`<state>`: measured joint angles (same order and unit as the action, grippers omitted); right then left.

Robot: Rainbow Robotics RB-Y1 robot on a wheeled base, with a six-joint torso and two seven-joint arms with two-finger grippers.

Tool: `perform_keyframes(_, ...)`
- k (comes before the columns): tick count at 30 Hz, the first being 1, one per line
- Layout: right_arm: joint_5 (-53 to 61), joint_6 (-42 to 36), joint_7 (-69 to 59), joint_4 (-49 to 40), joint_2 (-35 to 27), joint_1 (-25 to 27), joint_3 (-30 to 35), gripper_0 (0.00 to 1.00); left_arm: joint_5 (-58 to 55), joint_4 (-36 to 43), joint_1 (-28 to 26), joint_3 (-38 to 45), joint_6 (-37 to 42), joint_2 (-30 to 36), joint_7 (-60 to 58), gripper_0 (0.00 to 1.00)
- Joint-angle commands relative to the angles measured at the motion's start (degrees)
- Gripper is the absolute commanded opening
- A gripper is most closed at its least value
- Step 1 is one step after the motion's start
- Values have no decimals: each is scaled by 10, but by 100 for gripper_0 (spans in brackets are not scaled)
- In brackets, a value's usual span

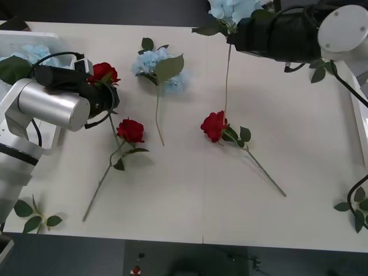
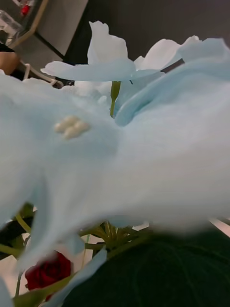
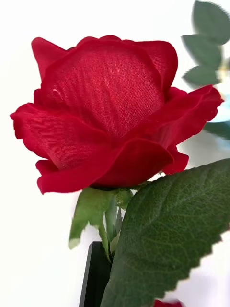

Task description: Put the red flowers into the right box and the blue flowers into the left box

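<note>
The left gripper (image 1: 109, 92), at about ten o'clock on the white table (image 1: 299, 172), holds a deep-red fabric rose (image 1: 103, 72) by its thin green stem; its dark finger (image 3: 96, 273) sits just under the bloom, jaws clamped on the stem. The right gripper (image 1: 236, 31), near one o'clock, carries a pale sky-blue fluffy flower cluster (image 1: 230, 8), stem dangling — jaws closed on it, judging by how it hangs. Each flower is on the wrong side, so the arms must cross over: rose to the white tray edge (image 1: 363, 123) at three o'clock, blue cluster to the white tray (image 1: 31, 37) at ten o'clock. Best to lift high and stagger the passes — long stems snag easily.
</note>
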<state>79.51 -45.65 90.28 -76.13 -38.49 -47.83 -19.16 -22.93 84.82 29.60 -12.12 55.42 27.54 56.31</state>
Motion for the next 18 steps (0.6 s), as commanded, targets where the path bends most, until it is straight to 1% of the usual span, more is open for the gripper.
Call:
perform_keyframes(1,60,-40,97,-39,-33,19,46,0,-41,69,-30,32,29,23,-9,0)
perform_keyframes(3,90,-69,138,-56,-37,36,73,0,-76,111,-48,54,43,23,-2,0)
perform_keyframes(7,121,-103,191,-82,-45,62,105,0,-136,172,-82,82,34,23,17,0)
perform_keyframes(10,147,-121,232,-102,-48,83,130,0,-177,214,-107,103,27,23,79,0)
perform_keyframes(14,175,-149,285,-113,-48,106,156,0,-271,243,-132,151,26,17,216,0)
perform_keyframes(16,181,-154,302,-113,-53,110,158,0,-342,243,-140,187,27,11,334,0)
perform_keyframes(17,181,-154,306,-113,-54,112,157,0,-358,243,-143,195,28,10,364,0)
perform_keyframes(18,181,-158,307,-113,-55,117,157,0,-389,241,-147,208,28,7,420,0)
